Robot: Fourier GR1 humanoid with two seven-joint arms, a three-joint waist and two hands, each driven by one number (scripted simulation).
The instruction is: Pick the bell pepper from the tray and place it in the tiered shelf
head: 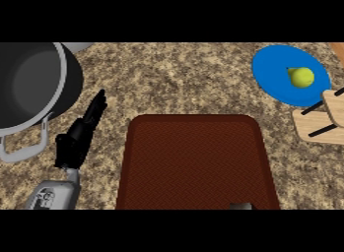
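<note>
Rising from the near edge, the left hand [78, 135] stands with straight fingers beside one brown tray [196, 162]. Farther off, one dark pot [25, 83] sits left; one yellow-green item [301, 77] lies on one blue plate [276, 74], just behind the wooden tiered shelf [334, 115]. No writing is legible.

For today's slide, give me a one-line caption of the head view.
Left robot hand rests open between pot and brown tray; a yellow-green item sits on the blue plate beside the wooden shelf.
</note>
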